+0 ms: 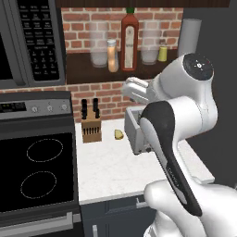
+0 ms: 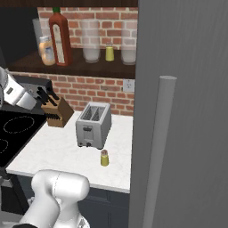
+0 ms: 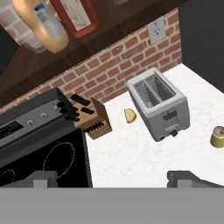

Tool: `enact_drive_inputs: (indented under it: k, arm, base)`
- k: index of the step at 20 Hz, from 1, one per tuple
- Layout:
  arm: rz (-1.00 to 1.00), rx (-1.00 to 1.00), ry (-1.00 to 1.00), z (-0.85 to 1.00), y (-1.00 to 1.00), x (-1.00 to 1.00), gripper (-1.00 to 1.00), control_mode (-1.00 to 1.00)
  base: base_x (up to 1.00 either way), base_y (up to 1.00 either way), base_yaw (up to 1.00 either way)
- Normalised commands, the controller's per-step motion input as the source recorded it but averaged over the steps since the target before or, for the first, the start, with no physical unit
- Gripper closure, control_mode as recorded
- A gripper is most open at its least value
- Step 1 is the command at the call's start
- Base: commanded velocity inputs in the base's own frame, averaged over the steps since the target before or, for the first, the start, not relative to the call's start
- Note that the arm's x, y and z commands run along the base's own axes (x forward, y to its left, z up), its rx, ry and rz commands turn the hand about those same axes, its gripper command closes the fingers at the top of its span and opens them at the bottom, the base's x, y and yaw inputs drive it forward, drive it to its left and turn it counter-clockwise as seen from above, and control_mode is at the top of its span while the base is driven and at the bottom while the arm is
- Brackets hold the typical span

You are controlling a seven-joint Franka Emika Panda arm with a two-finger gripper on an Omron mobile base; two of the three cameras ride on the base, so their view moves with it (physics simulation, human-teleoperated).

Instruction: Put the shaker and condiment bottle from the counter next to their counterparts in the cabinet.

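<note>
Hand view looks down with the fingers [image 3: 112,178] spread wide and empty above the white desk [image 3: 127,153]. Off to the right, the shaker [image 3: 217,136] stands on the desk beside the toaster [image 3: 159,105]. Up on the shelf [image 2: 84,67], the orange bottle [image 2: 46,50] sits just beside the tall red bottle [image 2: 59,38].

The counter [image 2: 62,153] bears a toaster [image 2: 93,124], a knife block [image 2: 58,111] at its nine o'clock, the shaker [image 2: 104,158] at its five. The cabinet [image 2: 75,67] holds the condiment bottle [image 2: 46,51] beside the dark-red sauce bottle [image 2: 59,38], three glasses [image 2: 91,42], a yellow shaker [image 2: 109,53].
</note>
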Motion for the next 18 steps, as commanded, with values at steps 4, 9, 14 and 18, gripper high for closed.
enact_drive_inputs:
  k: [4, 9, 14, 18]
  arm:
    - [-0.06, 0.00, 0.00, -0.22, -0.07, -0.56, -1.00, -1.00]
    - [-0.06, 0.00, 0.00, -0.19, -0.03, -0.27, -1.00, -1.00]
    - [-0.05, 0.00, -0.02, -0.25, -0.24, -0.05, -1.00, -1.00]
    - [-0.04, 0.00, 0.00, -0.25, -0.31, -0.01, -1.00, -1.00]
  base:
    - [0.00, 0.00, 0.00]
    - [0.00, 0.00, 0.00]
    - [0.00, 0.00, 0.00]
    - [0.00, 0.00, 0.00]
